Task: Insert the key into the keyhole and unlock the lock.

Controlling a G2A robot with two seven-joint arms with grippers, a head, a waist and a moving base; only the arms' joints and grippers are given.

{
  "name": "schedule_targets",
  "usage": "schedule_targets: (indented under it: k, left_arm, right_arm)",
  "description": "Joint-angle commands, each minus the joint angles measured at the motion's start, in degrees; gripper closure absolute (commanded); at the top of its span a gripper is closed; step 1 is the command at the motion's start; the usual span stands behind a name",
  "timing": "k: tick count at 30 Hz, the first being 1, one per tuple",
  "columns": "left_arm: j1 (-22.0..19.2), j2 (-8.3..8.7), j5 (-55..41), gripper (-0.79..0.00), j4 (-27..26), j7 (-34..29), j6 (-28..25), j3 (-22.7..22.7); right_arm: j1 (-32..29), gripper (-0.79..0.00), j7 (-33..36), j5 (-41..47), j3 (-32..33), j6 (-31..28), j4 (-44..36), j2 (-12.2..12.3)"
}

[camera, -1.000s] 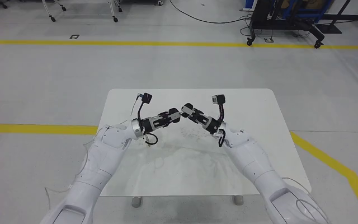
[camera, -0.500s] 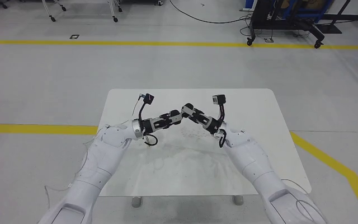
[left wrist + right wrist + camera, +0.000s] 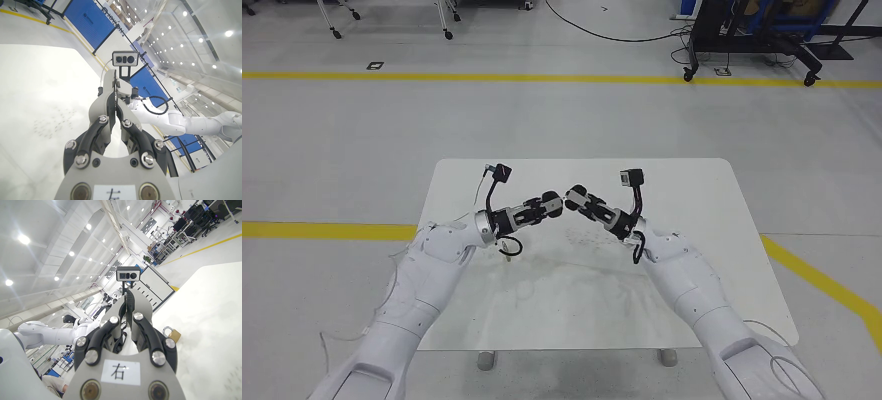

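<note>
Left claw (image 3: 114, 81) pressed together, right claw (image 3: 126, 296) likewise, tips near each other above worktop (image 3: 692, 190), 11 o'clock of centre; I log padlock (image 3: 174, 334) on it.

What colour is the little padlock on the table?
The padlock has a gold body and silver shackle; right wrist view shows it best.

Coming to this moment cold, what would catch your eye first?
The left hand and right hand meet tip to tip above the middle of the white table, both shut. A brass padlock with a silver shackle lies on the table near the left hand's wrist, held by neither.
</note>
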Motion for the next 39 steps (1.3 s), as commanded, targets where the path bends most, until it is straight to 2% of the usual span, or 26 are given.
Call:
schedule_targets:
  k: [1,16,19,22,25,30,35,36,37,38,39]
  left_arm:
    - [0.11,0.07,-0.4,0.0,-0.14,0.48,-0.42,-0.24]
    - [0.23,0.18,-0.27,0.0,-0.32,1.22,-1.05,-0.51]
    - [1.14,0.41,1.05,0.0,-1.73,1.85,0.28,-0.73]
    - [1.33,0.95,4.23,0.0,-2.78,0.53,1.71,-1.22]
    - [1.13,1.27,6.98,0.0,-3.71,-2.96,3.61,-0.33]
    - [0.68,1.34,7.05,0.0,-4.88,-8.39,3.42,1.89]
    - [-0.1,1.56,7.55,0.0,-4.77,-11.76,2.37,3.06]
    - [-0.15,1.59,7.63,0.0,-4.76,-12.0,2.13,3.26]
    - [-0.21,1.6,7.77,0.0,-4.85,-12.49,1.93,3.61]
    - [-0.3,1.63,7.99,0.0,-4.88,-12.66,1.8,3.83]
    - [-0.29,1.63,8.02,0.0,-4.87,-12.5,1.83,4.01]
  right_arm:
    - [-0.06,-0.785,0.16,-0.26,0.37,0.0,-0.18,0.0]
    - [-0.24,-0.785,0.39,-0.89,1.02,0.0,-0.44,0.07]
    - [-0.18,-0.785,0.27,-2.2,1.07,0.1,-0.89,0.19]
    - [1.81,-0.785,5.35,-15.44,0.88,1.18,-2.2,1.72]
    - [2.47,-0.785,7.31,-21.86,2.04,2.58,-3.0,3.51]
    - [0.88,-0.785,9.55,-21.31,3.94,4.81,-6.66,6.36]
    - [-0.93,-0.785,13.04,-17.72,1.58,8.29,-11.6,8.63]
    - [-1.09,-0.696,13.4,-16.56,1.06,8.66,-11.94,9.02]
    - [-1.15,-0.542,13.77,-15.58,0.45,9.03,-12.15,9.36]
    - [-1.16,-0.456,14.09,-14.43,-0.3,9.34,-12.43,9.66]
    - [-1.17,-0.406,14.28,-13.15,-1.09,9.54,-12.69,9.94]
